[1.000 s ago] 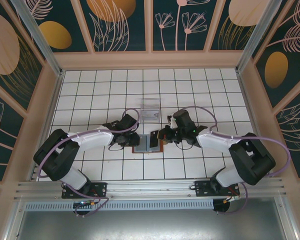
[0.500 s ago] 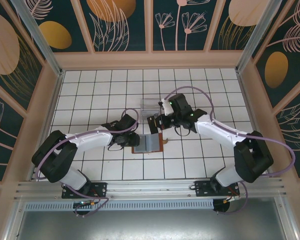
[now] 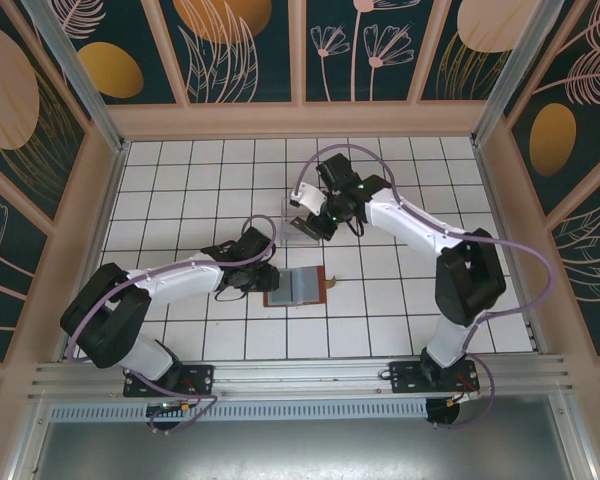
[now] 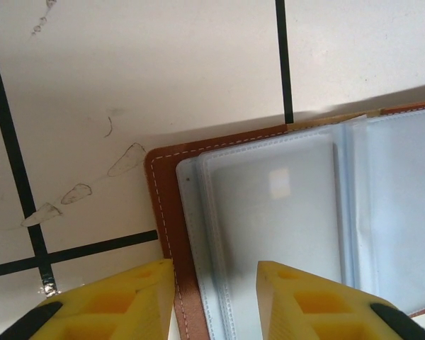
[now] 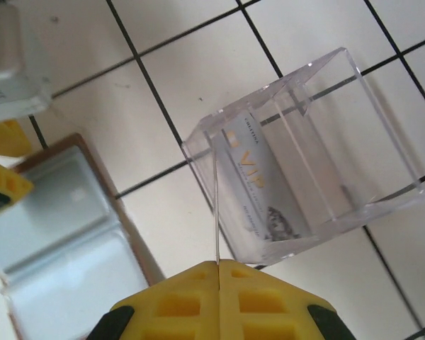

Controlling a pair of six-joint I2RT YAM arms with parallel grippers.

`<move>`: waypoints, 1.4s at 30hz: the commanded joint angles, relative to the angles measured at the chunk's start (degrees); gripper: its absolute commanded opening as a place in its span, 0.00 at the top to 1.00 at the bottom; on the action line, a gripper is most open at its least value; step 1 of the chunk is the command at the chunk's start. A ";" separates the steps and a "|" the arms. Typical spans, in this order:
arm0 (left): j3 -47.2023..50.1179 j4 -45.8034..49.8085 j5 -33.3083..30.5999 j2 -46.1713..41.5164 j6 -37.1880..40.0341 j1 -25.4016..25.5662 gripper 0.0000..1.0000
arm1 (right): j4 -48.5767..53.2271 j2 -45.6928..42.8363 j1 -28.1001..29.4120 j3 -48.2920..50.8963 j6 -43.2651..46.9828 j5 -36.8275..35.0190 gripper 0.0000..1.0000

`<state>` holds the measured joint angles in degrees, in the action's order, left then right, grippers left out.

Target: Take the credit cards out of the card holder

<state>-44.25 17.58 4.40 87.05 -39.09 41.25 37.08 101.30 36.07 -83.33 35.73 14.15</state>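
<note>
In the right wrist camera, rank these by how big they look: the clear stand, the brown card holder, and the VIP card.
1. clear stand, largest.
2. card holder, cut off by the frame edge, so its rank against the stand is unsure.
3. VIP card, inside the stand, smallest.

Two white-and-black arms with lilac cables and yellow-fingered tools.
The left arm (image 3: 185, 273) and right arm (image 3: 412, 225) share one build: smooth white link shells between bulky black joint housings, each rising from a black base (image 3: 170, 381). A thin lilac cable (image 3: 525, 262) runs in loose loops along each arm. The left tool (image 4: 216, 297) and right tool (image 5: 218, 297) carry blocky yellow fingers (image 4: 131, 301) with recessed pockets moulded in, and black parts at the outer corners.
</note>
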 commanded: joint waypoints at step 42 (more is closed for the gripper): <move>0.04 0.61 -2.25 -2.49 -1.45 0.22 0.58 | 31.66 32.46 -0.92 -46.19 26.31 -1.52 1.00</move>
<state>-44.25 17.61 2.66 85.38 -39.77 41.28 67.11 132.29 35.07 -128.20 61.21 12.01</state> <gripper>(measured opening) 0.421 0.054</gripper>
